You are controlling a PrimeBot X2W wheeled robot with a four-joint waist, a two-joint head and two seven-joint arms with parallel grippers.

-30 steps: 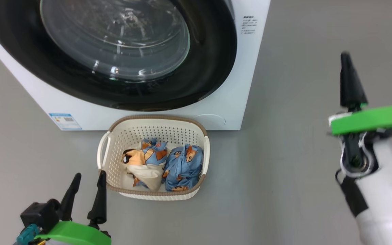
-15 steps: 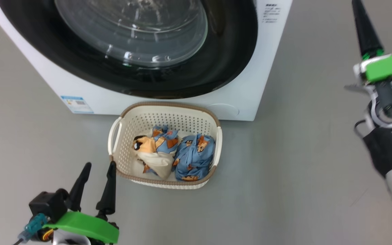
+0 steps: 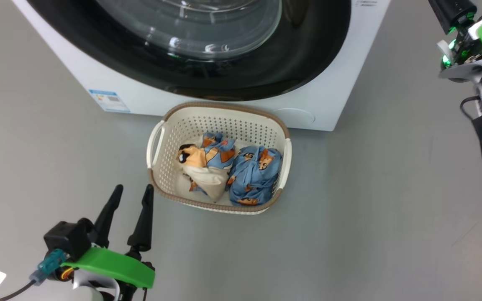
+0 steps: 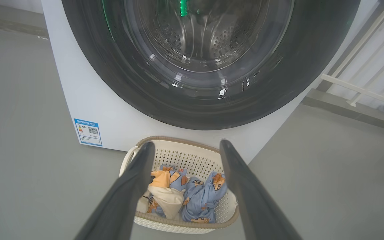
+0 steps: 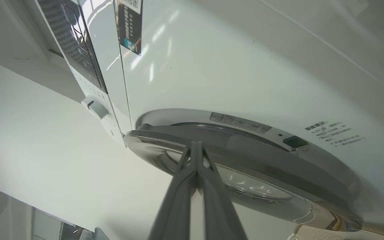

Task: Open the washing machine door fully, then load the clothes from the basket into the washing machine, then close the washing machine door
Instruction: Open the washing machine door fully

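1. First job is the washing machine door (image 3: pixel 308 54). It fills the top of the head view and stands slightly ajar, not fully open, so the opening step isn't done yet.
2. The right gripper (image 5: pixel 193 144) has its fingers pinched together with nothing between them. In its wrist view the tips sit right at the door's silvery edge, mid-frame. I can't tell if they're touching it or just short of it.
3. What the next move hangs on: that edge runs as a curved band from centre-left to lower right of the wrist view. The closed fingers point up into it, roughly crosswise. In the head view this arm is up in the top right corner beside the machine, so it's easily the nearer arm for the door.
4. The left gripper (image 3: pixel 133 188) is spread wide and empty at the lower left of the head view, just beside the basket (image 3: pixel 220 106).
5. The clothes (image 3: pixel 232 171) are two bundles side by side in the basket, which is on the floor (image 3: pixel 370 209) right under the door.
6. My guess is the tips need to get behind that edge and pull outward, and they could slip on the glossy rim.
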